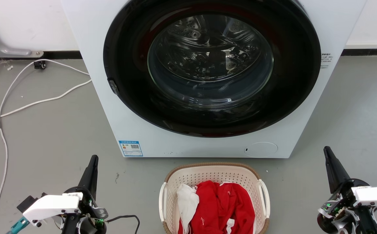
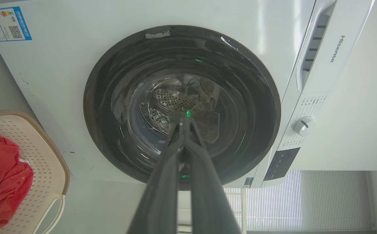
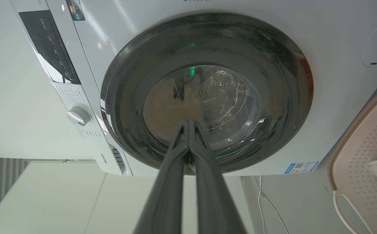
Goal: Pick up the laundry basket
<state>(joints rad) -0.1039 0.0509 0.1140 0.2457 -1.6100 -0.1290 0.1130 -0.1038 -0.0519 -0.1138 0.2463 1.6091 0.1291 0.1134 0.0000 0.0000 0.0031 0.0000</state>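
Here the perforated laundry basket [image 1: 208, 175] holds crumpled cloth [image 1: 222, 203].

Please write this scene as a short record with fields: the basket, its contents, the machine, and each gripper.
basket: laundry basket on the floor, in front of the washing machine
contents: red garment, white cloth
machine door: round glass door, looks shut
left gripper: shut, empty, left of the basket, apart from it
right gripper: shut, empty, right of the basket, apart from it
handles: not yet gripped
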